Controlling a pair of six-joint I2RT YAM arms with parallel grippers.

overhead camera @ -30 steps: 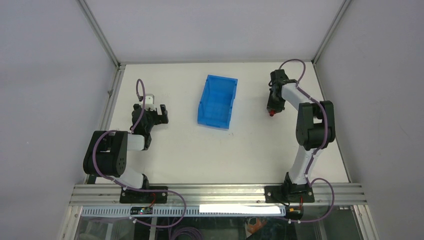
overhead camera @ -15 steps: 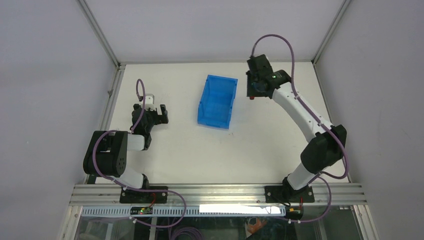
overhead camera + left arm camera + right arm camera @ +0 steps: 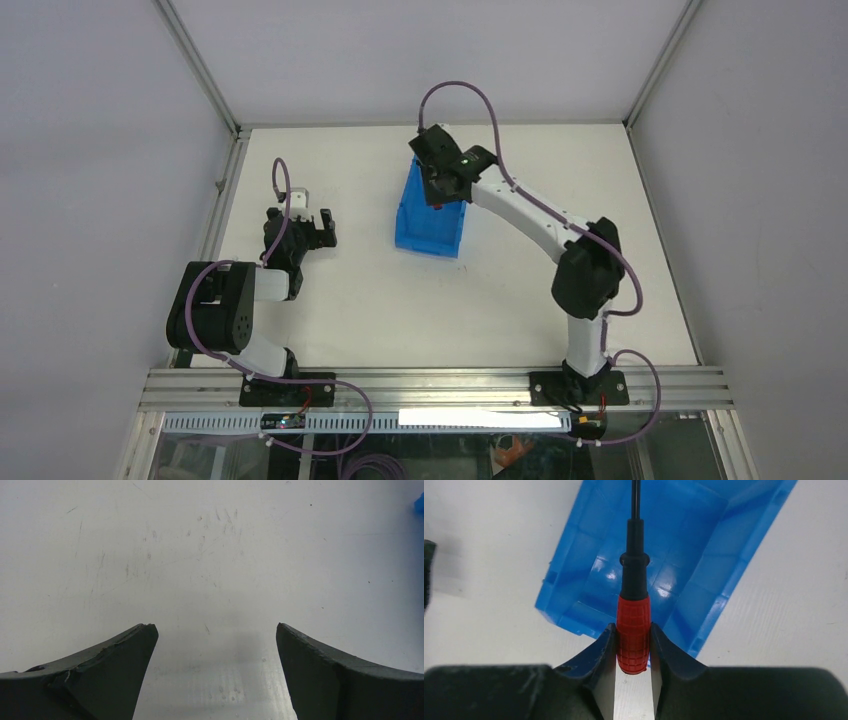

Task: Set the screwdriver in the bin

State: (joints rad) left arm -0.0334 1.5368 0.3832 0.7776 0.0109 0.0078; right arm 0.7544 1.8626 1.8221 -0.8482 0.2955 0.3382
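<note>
Grey panels (image 3: 100, 150) wall in my scuffed white desk (image 3: 500, 300). The blue bin (image 3: 405, 215) sits mid-desk. Above its open top my right gripper (image 3: 633, 627) pinches the screwdriver (image 3: 634, 580) by its red handle, shaft pointing over the bin. My left gripper (image 3: 215, 625) stands spread, well apart.

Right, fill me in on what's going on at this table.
The right gripper is shut on the screwdriver, gripping its red handle. It holds the tool above the bin, with the shaft pointing over the bin's inside. The screwdriver is not yet released. The left gripper hangs open over the table, to the left of the bin, and holds nothing.
</note>
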